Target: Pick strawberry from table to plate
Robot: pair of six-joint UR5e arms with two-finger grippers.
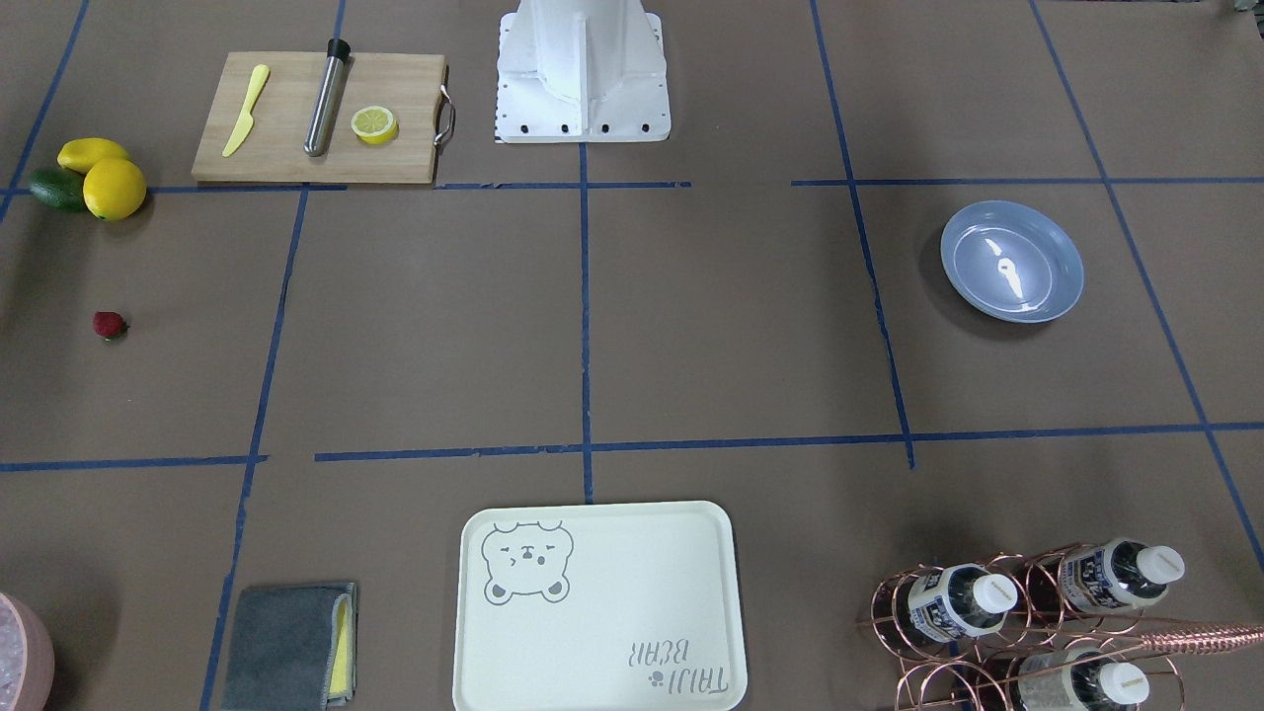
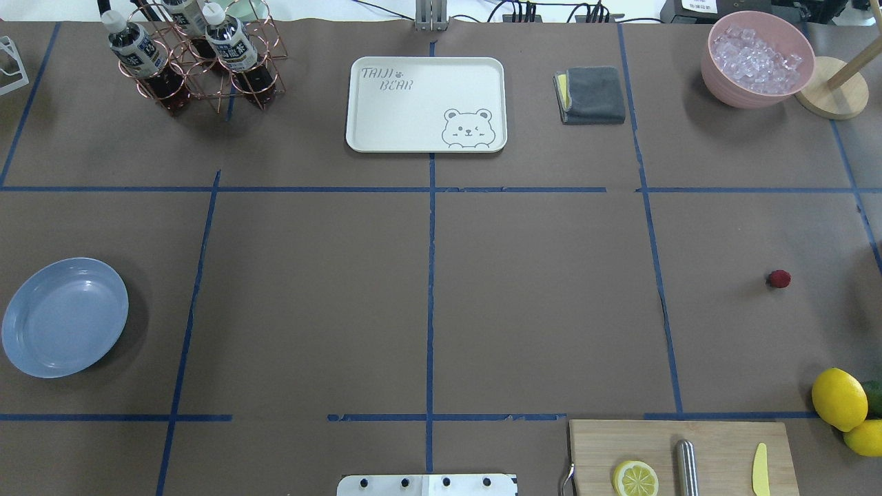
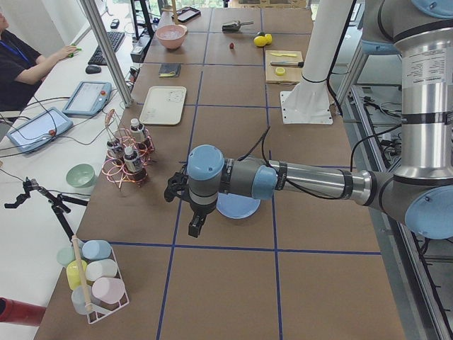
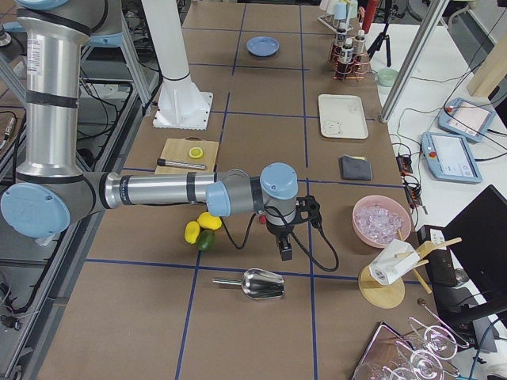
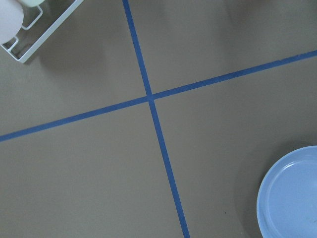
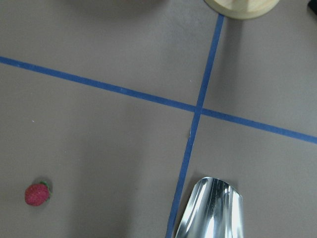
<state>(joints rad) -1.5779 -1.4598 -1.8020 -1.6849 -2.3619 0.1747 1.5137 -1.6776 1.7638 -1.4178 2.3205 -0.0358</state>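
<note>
The strawberry (image 1: 110, 325) (image 2: 779, 278) is a small dark-red berry lying alone on the brown table (image 2: 537, 289), on the robot's right side. It also shows at the lower left of the right wrist view (image 6: 37, 194). The light-blue plate (image 1: 1011, 261) (image 2: 65, 317) (image 5: 292, 196) rests far off on the robot's left side and holds nothing. My left gripper (image 3: 197, 225) hangs over the table beside the plate. My right gripper (image 4: 285, 252) hangs near the lemons and the scoop. Both appear only in the side views, and both are open.
A wooden cutting board (image 1: 318, 117) carries a lemon half, a yellow knife and a steel cylinder. Lemons (image 2: 838, 398) lie at the right edge. A bear-print tray (image 2: 426, 103), a bottle rack (image 2: 196, 58), a grey cloth (image 2: 590, 94), an ice bowl (image 2: 756, 58) and a metal scoop (image 6: 210, 208) are nearby.
</note>
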